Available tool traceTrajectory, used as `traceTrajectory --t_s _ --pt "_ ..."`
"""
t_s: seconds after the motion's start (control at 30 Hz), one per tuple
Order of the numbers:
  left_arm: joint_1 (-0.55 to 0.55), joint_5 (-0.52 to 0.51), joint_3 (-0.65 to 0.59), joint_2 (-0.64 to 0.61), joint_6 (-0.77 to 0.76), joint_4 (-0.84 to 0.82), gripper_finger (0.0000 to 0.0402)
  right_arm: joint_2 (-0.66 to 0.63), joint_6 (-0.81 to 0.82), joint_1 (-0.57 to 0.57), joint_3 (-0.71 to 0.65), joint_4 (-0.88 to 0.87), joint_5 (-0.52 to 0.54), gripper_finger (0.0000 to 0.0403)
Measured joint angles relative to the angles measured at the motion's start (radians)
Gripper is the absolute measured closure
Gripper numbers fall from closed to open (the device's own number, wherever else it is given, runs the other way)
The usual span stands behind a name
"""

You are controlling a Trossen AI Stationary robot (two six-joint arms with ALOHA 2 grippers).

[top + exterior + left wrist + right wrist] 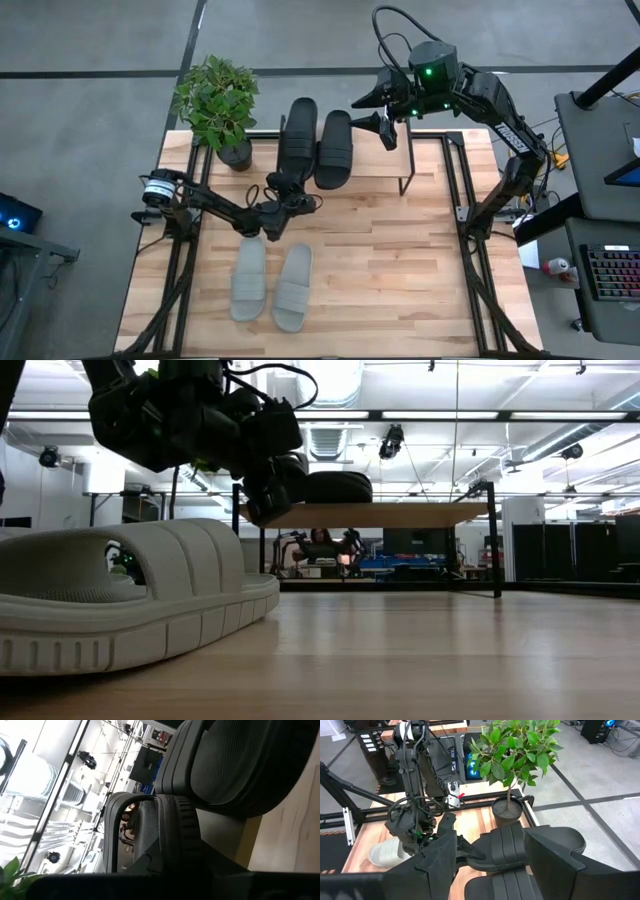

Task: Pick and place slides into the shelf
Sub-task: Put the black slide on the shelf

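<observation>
Slides of black ribbed foam, two of them, are side by side, one held just above and the other lying on the light wooden plank top of the low black-framed shelf (425,160), which stands at the far edge of the butcher-block wooden table (400,270). One black slide (297,143) is held nearer the far left corner, its heel end reaching past the shelf's near edge; the second black slide (335,148) lies just beside it, toward the shelf's middle. The left gripper (283,193) is at the heel of the first black slide, with its fingers pressed together on the sandal's heel edge; the left wrist view shows that ribbed sole close up against the gripper. The right gripper (384,112) hovers over the far edge of the shelf, just beside the toe of the second black slide, its fingers partly open and pinching nothing. Two pale grey-white slides rest flat on the table toward its near edge, well apart from the shelf: one pale slide (249,279) on the left and the other pale slide (294,288) just beside it. A small leafy green plant in a dark pot (220,105) stands at the table's far left corner, next to the shelf's end.
</observation>
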Motion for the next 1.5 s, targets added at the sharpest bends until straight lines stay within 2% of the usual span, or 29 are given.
traceTrajectory --t_s 0.3,0.57,0.8,0.97,1.17,1.5 --pt "-0.002 -0.010 0.002 0.002 -0.014 0.000 0.0371 0.000 0.000 0.000 -0.003 0.000 0.000 0.0181" --pt "-0.006 -0.009 0.002 0.002 -0.045 0.000 0.0267 0.000 -0.003 0.000 -0.005 0.000 0.000 0.0181" --pt "-0.031 0.094 0.008 0.002 -0.082 0.000 0.0203 0.000 -0.003 0.000 -0.005 0.000 0.000 0.0181" --pt "-0.043 0.110 0.008 0.002 -0.082 0.000 0.0167 0.000 -0.003 0.000 -0.006 0.000 0.000 0.0181" --pt "-0.053 0.108 0.008 0.002 -0.082 0.001 0.0146 0.000 -0.003 0.000 -0.017 -0.001 0.001 0.0181" --pt "-0.078 0.111 0.026 0.001 -0.082 0.001 0.0143 0.000 -0.005 0.000 -0.019 0.000 0.006 0.0181"
